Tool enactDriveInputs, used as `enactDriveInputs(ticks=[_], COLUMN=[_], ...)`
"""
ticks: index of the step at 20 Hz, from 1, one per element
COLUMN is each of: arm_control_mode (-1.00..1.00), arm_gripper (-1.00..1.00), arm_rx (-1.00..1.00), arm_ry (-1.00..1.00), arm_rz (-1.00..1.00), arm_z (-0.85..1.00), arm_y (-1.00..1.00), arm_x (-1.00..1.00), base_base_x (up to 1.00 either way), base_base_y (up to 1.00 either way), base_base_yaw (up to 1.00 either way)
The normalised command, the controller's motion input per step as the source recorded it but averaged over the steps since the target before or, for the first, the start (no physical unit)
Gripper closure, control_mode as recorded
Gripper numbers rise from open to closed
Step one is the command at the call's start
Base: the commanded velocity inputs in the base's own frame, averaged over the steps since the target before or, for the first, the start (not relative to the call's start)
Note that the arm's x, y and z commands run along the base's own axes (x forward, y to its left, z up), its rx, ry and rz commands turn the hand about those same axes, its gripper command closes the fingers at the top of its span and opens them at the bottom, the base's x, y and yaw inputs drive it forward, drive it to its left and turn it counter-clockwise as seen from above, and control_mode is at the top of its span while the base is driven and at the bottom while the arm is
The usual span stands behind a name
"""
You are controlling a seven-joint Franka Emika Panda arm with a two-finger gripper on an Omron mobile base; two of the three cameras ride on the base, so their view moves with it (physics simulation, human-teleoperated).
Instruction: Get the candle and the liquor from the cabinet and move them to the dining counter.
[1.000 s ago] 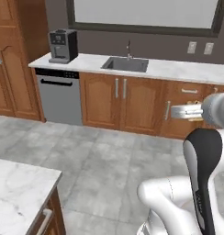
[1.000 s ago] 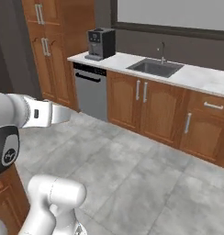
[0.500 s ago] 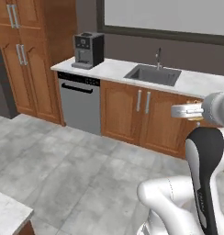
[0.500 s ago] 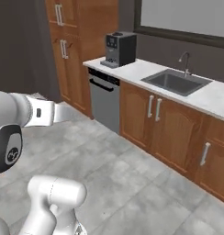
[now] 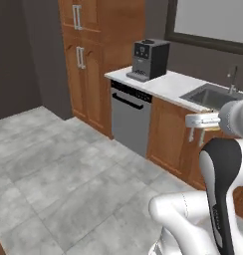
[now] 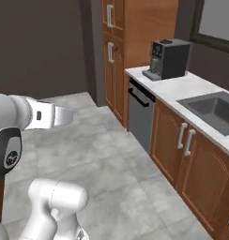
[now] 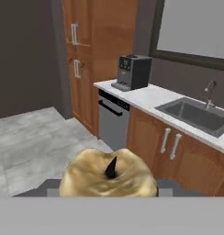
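Clearly the end effector (image 7: pixel 109 183) is clamped on the candle (image 7: pixel 108 179), arm held level above the floor (image 5: pixel 68 179).

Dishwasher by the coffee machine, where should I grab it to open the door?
Probably best to grip the dark bar handle across the top of the dishwasher door, coming straight from the front, one jaw above and one below, since the bar runs level.

Candle (image 7: pixel 108 178): short tan-gold cylinder with a mottled top face and a small dark wick standing upright at its centre. Position: low in the hand view, close to the camera, top face toward the lens.
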Motion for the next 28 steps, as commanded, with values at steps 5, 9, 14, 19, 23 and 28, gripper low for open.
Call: enactDriveInputs(ticks=[5, 9, 14, 19, 23, 28], arm_control_mode=[1.0, 1.0, 1.0, 1.0, 1.0, 1.0], arm_gripper=[1.0, 1.0, 1.0, 1.0, 1.0, 1.0], arm_rx=[0.0, 0.0, 0.0, 0.0, 0.0, 0.0], arm_ry=[0.0, 0.0, 0.0, 0.0, 0.0, 0.0], arm_rz=[0.0, 0.0, 0.0, 0.0, 0.0, 0.0], arm_z=[0.0, 0.0, 0.0, 0.0, 0.0, 0.0], arm_y=[0.0, 0.0, 0.0, 0.0, 0.0, 0.0], arm_x=[0.0, 0.0, 0.0, 0.0, 0.0, 0.0], base_base_x=[0.51, 0.51, 0.5, 0.58, 0.64, 0.72], base_base_y=[-0.71, -0.67, -0.65, -0.66, -0.65, -0.72], base_base_yaw=[0.67, 0.7, 0.7, 0.68, 0.67, 0.61])
